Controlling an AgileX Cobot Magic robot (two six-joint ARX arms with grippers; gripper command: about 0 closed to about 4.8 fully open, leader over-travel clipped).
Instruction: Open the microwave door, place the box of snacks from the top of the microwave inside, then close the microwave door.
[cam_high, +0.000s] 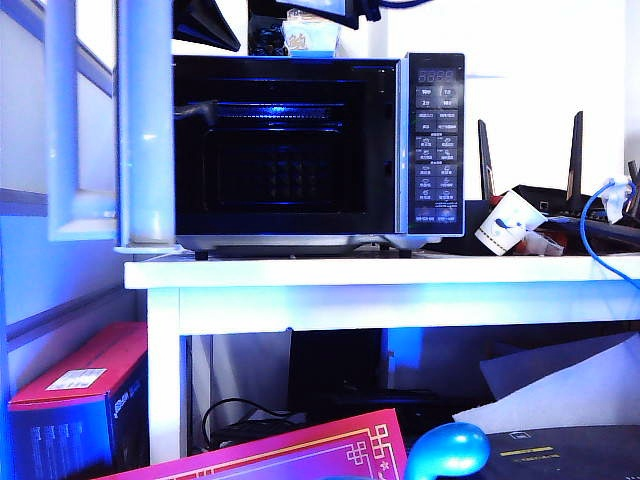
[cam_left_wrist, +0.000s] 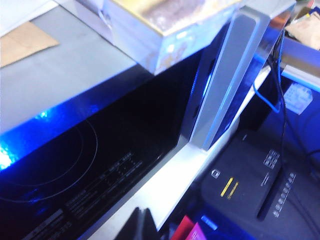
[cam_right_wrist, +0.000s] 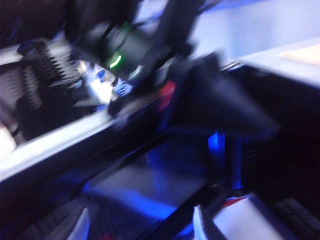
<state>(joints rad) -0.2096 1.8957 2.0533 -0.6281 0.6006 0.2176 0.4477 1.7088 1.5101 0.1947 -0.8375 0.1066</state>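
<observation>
White painted wooden tabletop (cam_high: 400, 272) on a square white leg (cam_high: 165, 380). White wall (cam_high: 530, 80) behind. Red-topped cardboard carton (cam_high: 75, 385) below at left; dark shredder-like machine (cam_left_wrist: 250, 185) on floor. Strong blue-tinted light.

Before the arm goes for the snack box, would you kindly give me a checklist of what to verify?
1. Microwave door swung fully open: not yet.
2. Microwave cavity looks empty: ok.
3. Box of snacks on top, upright: ok.
4. Right gripper, up by the microwave, fingers apart and empty: ok.
5. Left gripper, near the box and the door's edge, open or shut: cannot tell.
</observation>
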